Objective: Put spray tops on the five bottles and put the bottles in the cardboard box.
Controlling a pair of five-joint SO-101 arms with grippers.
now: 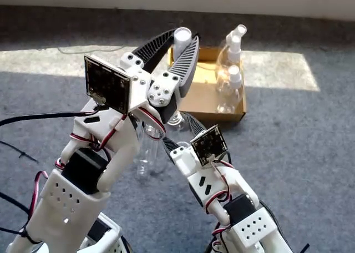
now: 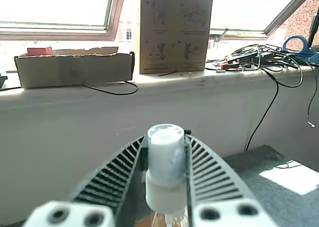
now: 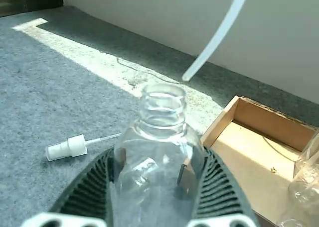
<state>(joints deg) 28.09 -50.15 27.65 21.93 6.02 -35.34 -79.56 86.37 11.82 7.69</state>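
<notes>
The left end effector [image 2: 167, 140] is closed narrowly on a white spray top [image 2: 166, 170], its ribbed black fingers [image 2: 122, 172] pressing on both sides of the round cap. It holds the cap high above the near edge of the cardboard box [image 1: 202, 100]. The spray top's thin white dip tube [image 3: 217, 35] hangs at a slant, with its tip just above the open neck of the held bottle [image 3: 160, 125]. The right end effector [image 3: 160, 156] grips this clear, rounded bottle with a threaded mouth by its shoulders. It holds it upright, low over the grey carpeted worktop [image 1: 299, 153] beside the box. The shallow, open brown box contains three clear bottles already fitted with white spray tops, the rear capped bottle [image 1: 232, 50], the middle capped bottle and the front capped bottle [image 1: 229, 85]. They stand close together at its far right side. A fifth bottle [image 1: 145, 150], also clear, stands on the worktop between the two arms, with its top hidden behind the left arm. A loose spray top [image 3: 67, 148] lies on its side on the worktop, well apart from the box. In all there are five bottles and five spray tops. On the window ledge behind, a tall carton [image 2: 174, 33] carries printed line drawings and a sticker too small to read.
</notes>
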